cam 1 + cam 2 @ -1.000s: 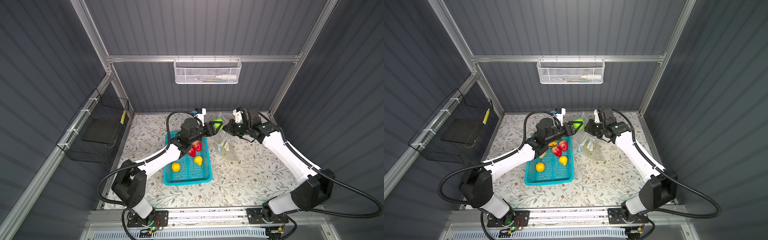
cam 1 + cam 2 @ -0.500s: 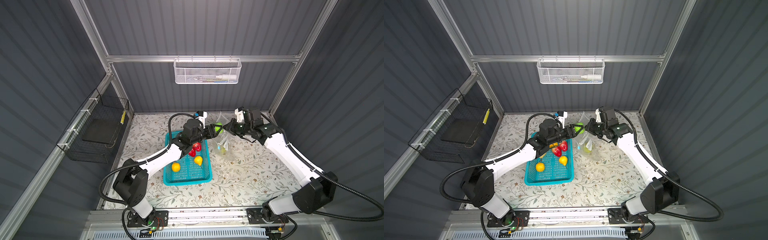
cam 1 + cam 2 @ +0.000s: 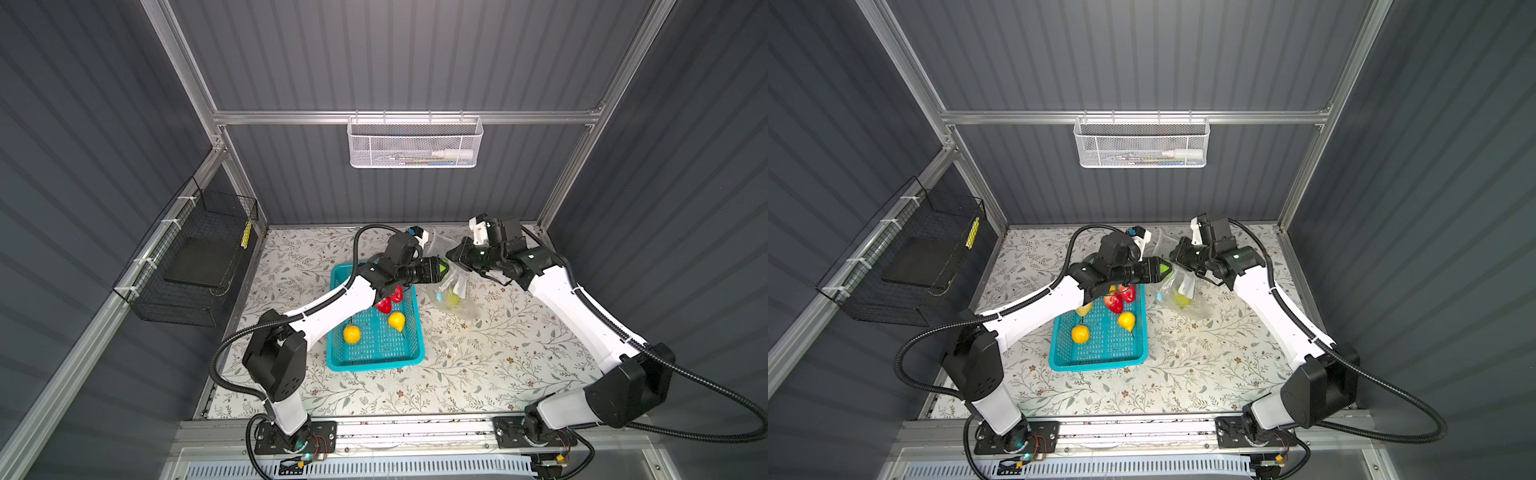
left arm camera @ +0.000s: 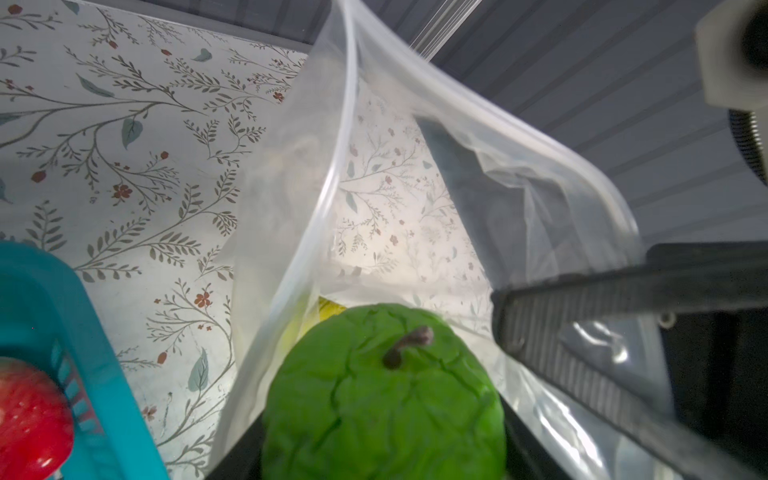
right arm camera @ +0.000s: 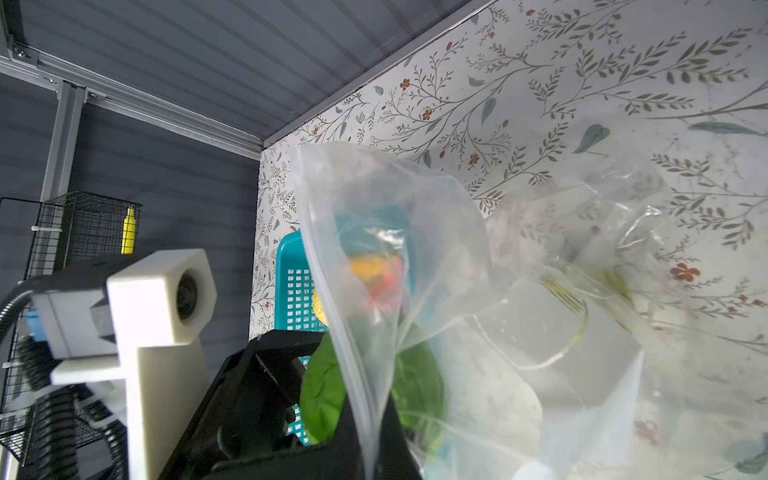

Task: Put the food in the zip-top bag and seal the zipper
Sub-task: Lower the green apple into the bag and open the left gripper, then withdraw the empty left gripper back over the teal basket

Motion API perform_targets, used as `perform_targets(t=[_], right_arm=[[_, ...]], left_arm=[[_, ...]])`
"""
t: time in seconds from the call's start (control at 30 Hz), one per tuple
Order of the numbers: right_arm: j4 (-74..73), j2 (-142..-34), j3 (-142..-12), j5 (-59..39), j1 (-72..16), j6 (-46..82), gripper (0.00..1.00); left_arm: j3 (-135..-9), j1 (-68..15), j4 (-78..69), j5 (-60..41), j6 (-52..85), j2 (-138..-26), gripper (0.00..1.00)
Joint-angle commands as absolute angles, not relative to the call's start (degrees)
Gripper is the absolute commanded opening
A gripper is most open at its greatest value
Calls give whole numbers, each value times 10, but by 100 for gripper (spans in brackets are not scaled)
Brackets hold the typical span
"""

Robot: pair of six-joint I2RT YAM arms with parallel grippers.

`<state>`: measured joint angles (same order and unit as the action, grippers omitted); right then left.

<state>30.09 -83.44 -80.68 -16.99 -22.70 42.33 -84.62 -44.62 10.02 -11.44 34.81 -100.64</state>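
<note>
Left gripper [image 3: 441, 268] fingers clamp green ball [image 4: 382, 395]: wrinkled skin, brown stem, at open mouth of bag [image 3: 455, 293]. Right gripper [image 3: 451, 254] fingers pressed together, pinch mouth edge, hold it up. Bag clear, crinkly; zipper [image 4: 345, 166] thin smooth strip. Two glossy strawberries [image 3: 390, 300] lie in teal perforated basket [image 3: 374, 365].

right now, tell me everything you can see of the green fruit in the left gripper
The green fruit is a round, bright green plastic-looking toy with creased, cracked-looking skin and a short brown stem pointing towards the bag. The left gripper holds it by its sides, in the air, at the open mouth of the zip-top bag, whose clear rim curves beside it.
</note>
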Motion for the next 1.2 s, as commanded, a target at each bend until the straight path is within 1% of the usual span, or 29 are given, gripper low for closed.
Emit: perform_targets(t=[0.0, 0.1, 0.23, 0.3, 0.43, 0.87, 1.1, 1.17], right_arm=[[306, -842, -814, -181, -232, 412, 0], [307, -843, -813, -178, -232, 411, 0], [311, -843, -814, -173, -232, 407, 0], [312, -843, -814, -172, -232, 407, 0], [312, -843, -812, -170, -232, 405, 0], [322, -842, -811, -155, -230, 396, 0], [323, -838, -808, -151, -229, 396, 0], [324, -837, -808, -150, -229, 395, 0]], left_arm=[[-878, -456, 178, -91, 311, -1020, 62], [-881, -457, 180, -82, 314, -1020, 66], [-884, -457, 179, -75, 315, -1015, 77], [-884, -457, 174, -79, 317, -1011, 81], [-882, -457, 156, -93, 328, -998, 86], [-847, -443, 79, -80, 350, -917, 92], [-816, -389, 87, -62, 355, -873, 93], [-778, -363, 94, -60, 360, -858, 93]])
